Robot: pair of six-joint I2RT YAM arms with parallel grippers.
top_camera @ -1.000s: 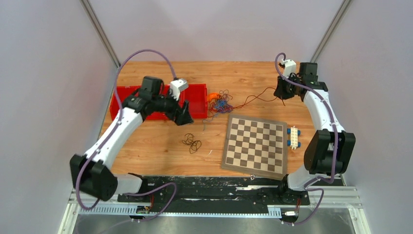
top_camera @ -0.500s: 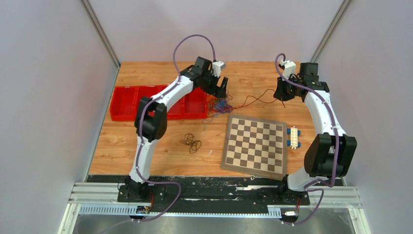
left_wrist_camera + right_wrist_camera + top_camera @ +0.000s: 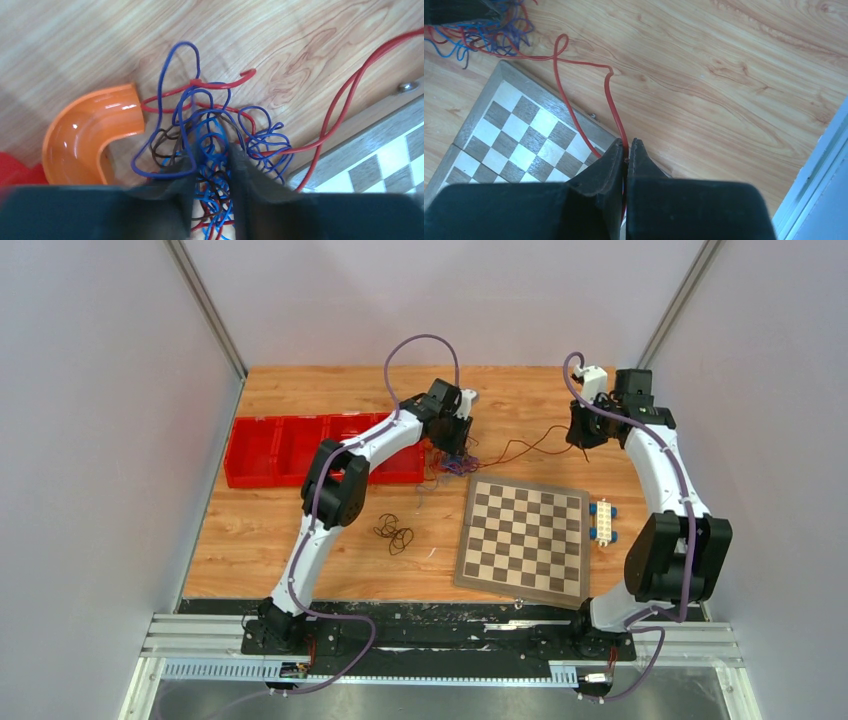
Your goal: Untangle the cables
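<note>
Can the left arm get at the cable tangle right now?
Likely yes: the left arm has its jaws astride the tangle, only wires between them; the orange pipe bend lies beside it.

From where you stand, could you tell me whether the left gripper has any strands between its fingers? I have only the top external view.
Observer: Yes. The left gripper has its jaws apart, astride the cable tangle, with blue, red and dark strands between them.
Operator: Thank you. Is the right gripper holding anything?
Observer: The right gripper is shut on a red cable, which passes over the chessboard edge towards the tangle.
Operator: Is anything lying next to the tangle?
Observer: A glossy orange pipe elbow lies right beside it.
</note>
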